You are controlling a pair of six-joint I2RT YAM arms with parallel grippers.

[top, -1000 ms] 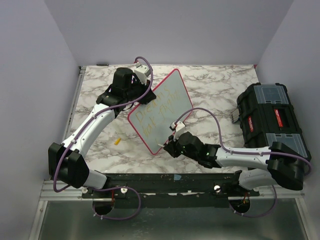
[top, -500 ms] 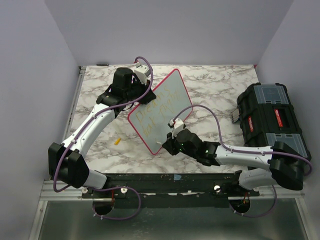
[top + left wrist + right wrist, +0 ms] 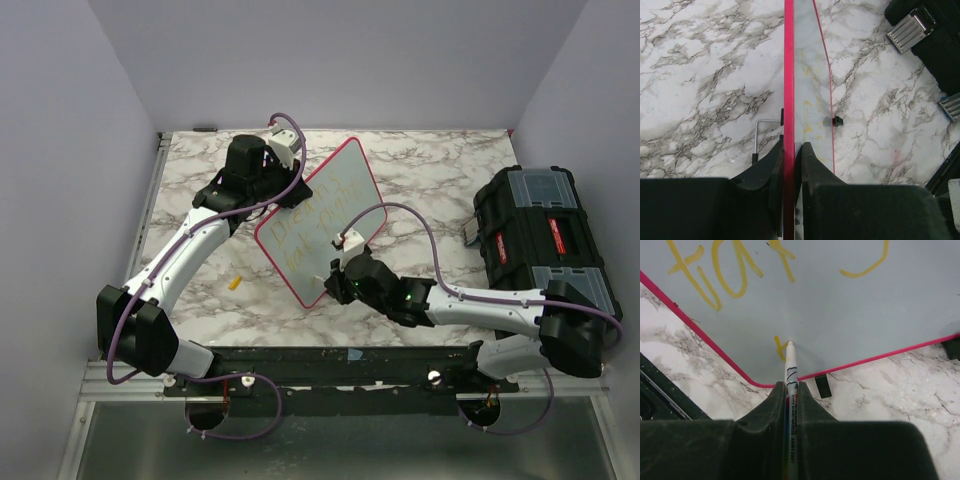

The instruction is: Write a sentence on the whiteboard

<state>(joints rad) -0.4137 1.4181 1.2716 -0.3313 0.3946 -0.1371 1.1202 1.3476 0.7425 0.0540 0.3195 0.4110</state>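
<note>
- Whiteboard [image 3: 322, 215]: stands tilted on edge near the middle of the marble table [image 3: 430, 170], its written face turned toward the arm bases and its lowest corner close to the right gripper.
- Left gripper [image 3: 789, 150]: jaws drawn almost together and clamped on the board's red-pink rim [image 3: 789, 75], one finger on each side of the edge. In the top view this gripper [image 3: 272, 196] grips the board at its upper left side.
- Right gripper [image 3: 790, 389]: jaws nearly together, pinching a white marker [image 3: 790, 371] that runs out between the fingers. In the top view it [image 3: 335, 283] sits at the board's lower corner.
- Marker tip: touches the white face just above the lower rim, beside a short yellow stroke [image 3: 779, 348].
- Sentence [image 3: 308, 228]: yellow handwriting in lines across the board; the right wrist view shows large yellow strokes [image 3: 722, 275] above the tip. The words cannot be read with certainty.
- Black clip [image 3: 822, 386]: on the rim, just right of the marker.
- Black toolbox [image 3: 545, 235]: at the table's right side, well apart from the board.
- Small yellow piece [image 3: 236, 283]: lies on the table left of the board's lower edge.
</note>
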